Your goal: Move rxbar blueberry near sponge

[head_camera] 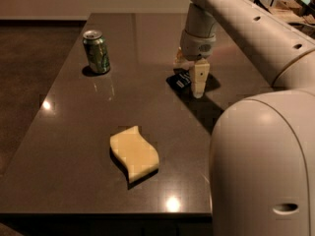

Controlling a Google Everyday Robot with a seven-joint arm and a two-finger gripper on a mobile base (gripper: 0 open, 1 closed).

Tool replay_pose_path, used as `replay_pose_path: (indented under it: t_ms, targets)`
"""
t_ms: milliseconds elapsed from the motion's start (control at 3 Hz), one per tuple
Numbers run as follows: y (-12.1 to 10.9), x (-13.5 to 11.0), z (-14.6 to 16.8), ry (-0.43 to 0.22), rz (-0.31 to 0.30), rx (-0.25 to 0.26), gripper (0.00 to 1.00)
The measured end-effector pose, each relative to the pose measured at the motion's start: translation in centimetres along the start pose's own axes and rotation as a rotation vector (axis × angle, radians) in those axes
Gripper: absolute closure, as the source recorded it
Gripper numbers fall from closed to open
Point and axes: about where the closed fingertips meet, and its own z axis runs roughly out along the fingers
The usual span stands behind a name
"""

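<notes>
Gripper [193, 82] down at the bar, sponge [134, 154] nearer the camera.

Nearest on the dark table [69, 132] lies the sponge. Farther back and to its right, the rxbar blueberry [178, 79] lies flat, its right end hidden behind the gripper, which is right at it; still open, but closing. The bar's way to the sponge runs forward and leftward. The green soda can [96, 51] stands farthest, at the left.

light dim, warm | glare spots on glossy dark-brown desk [74, 146] | dark shadow beneath white gripper [193, 85] at desk's far right
</notes>
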Motion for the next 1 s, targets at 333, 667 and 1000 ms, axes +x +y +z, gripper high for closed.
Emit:
replay_pose_path:
  t_ms: [333, 667, 1000]
  targets:
    - [-0.4, -0.4, -0.6, 0.012, -0.019, 0.008, 0.41]
    - [-0.4, -0.5, -1.1, 0.026, -0.028, 0.014, 0.64]
    - [0.2, -1.2, -2.4, 0.014, -0.032, 0.035, 0.88]
